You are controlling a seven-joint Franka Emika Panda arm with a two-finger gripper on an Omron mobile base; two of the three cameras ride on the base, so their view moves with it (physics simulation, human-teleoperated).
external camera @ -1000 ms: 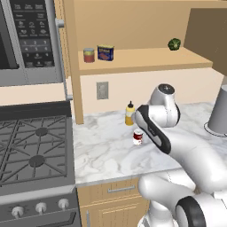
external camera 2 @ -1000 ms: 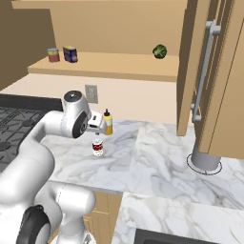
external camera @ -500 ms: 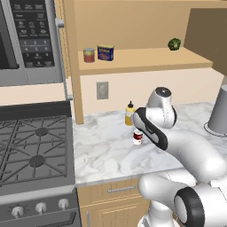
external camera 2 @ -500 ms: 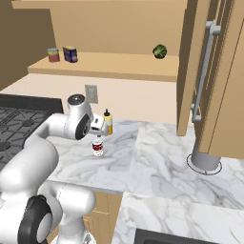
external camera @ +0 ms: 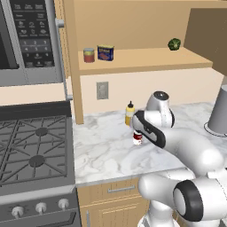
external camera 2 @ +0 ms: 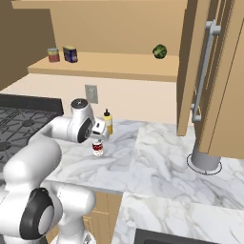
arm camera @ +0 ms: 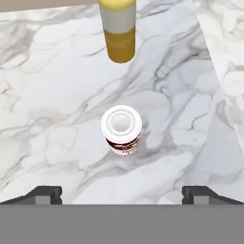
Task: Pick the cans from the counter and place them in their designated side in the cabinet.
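A white-grey veined marble worktop (external camera: 106, 150) runs over light wood drawers, with a black gas stove (external camera: 31, 155) at its left end and a grey microwave (external camera: 26, 40) above that. A wall outlet (external camera: 102, 90) sits on the tan wall behind. At the worktop's right end stands a grey cylindrical vessel (external camera 2: 205, 159).

Compared with a second ago, the arm's hand has come lower and settled more squarely over the round red-and-white can (arm camera: 121, 129); the can itself and the yellow squeeze bottle (arm camera: 117, 29) have not moved.

The can stands upright on the worktop, just in front of the bottle and apart from it. The gripper (arm camera: 121, 194) hovers above it, fingers (arm camera: 45, 194) spread wide to either side and touching nothing.

In the cabinet (external camera: 146, 60), the one long shelf carries at its left end a red can with a yellow-green band (external camera: 89, 55) and, just beside it, the dark blue boxy tin (external camera: 105, 52). A dark green round object (external camera: 174, 43) lies well apart toward the right end, near the open brown door (external camera: 208, 31).
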